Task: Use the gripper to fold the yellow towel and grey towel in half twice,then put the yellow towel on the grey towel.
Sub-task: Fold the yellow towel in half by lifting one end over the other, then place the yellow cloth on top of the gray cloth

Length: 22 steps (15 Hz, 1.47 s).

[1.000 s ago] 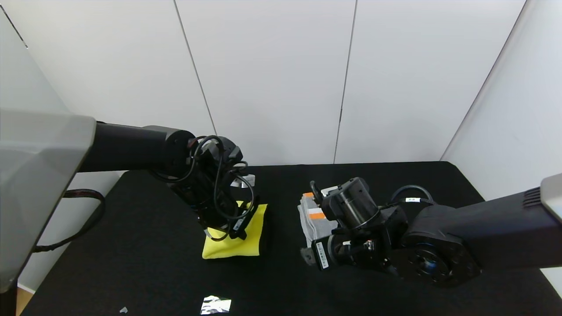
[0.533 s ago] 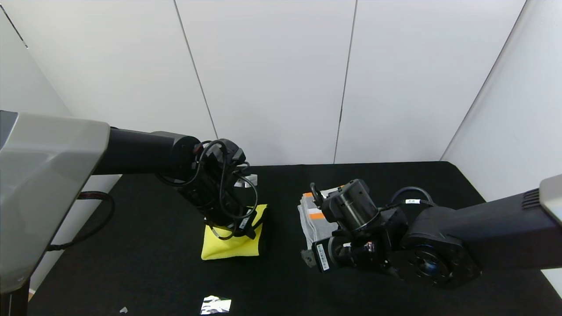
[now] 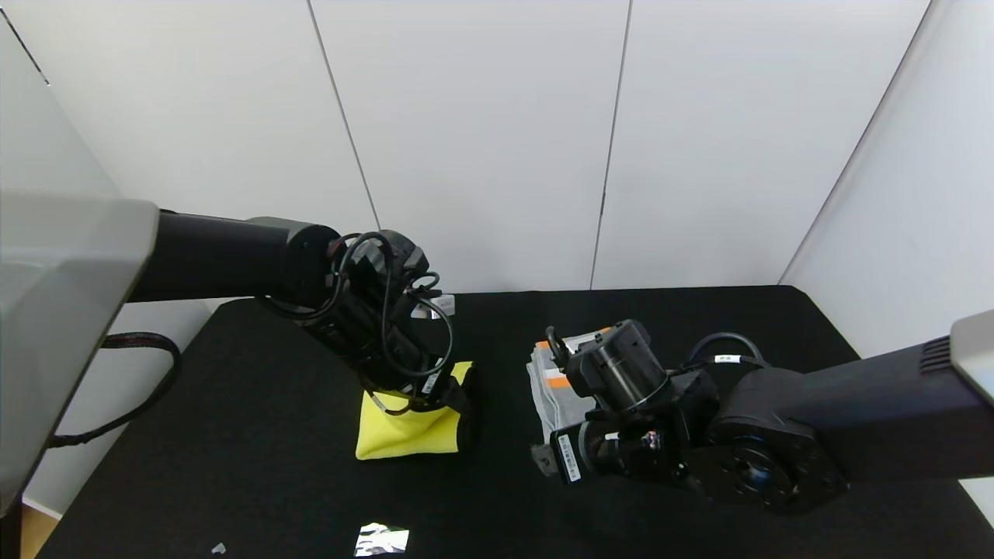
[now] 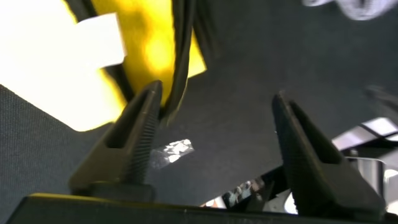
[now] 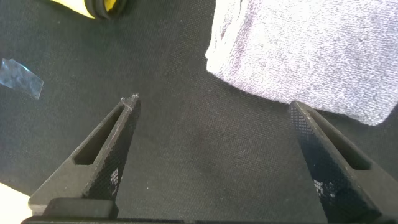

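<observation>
Now the left pincer is standing spread apart over the yellow towel, gripping nothing; the soft, dark-edged cloth is lying folded beneath one finger, probably just let go. The right pincer is hovering wide open above the black worktop, with the nubby, folded grey towel lying just beyond its tips, likely awaiting stacking.

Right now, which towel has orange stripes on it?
The grey towel, lying folded beside the right end effector. The yellow towel, under the left end effector, is yellow with black edging.
</observation>
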### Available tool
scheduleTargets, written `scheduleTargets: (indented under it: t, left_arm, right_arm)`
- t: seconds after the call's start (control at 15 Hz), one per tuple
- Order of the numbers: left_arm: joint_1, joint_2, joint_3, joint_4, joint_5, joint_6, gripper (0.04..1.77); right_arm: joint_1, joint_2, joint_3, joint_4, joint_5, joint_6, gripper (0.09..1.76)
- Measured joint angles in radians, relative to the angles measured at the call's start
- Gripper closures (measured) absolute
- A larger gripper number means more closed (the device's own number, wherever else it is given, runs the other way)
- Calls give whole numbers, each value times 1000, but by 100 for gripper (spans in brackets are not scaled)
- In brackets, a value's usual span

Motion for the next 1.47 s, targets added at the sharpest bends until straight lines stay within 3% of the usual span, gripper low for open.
scheduleTargets:
  t: [0.33, 0.6, 0.87, 1.13, 1.47]
  left_arm:
    - [4, -66, -13, 9, -7, -9, 32]
    - [42, -95, -13, 10, 12, -1, 23]
    - [110, -114, -4, 13, 28, 29, 18]
    - [166, -122, 10, 29, 94, 64, 14]
    - [222, -130, 32, 29, 100, 83, 12]
  right_arm:
    - [11, 4, -10, 0, -1, 27, 14]
    - [14, 9, -50, -1, 1, 59, 14]
    - [25, 44, -151, 1, 2, 114, 14]
    - [50, 124, -263, 2, 10, 180, 14]
    - [67, 234, -415, 3, 16, 274, 14]
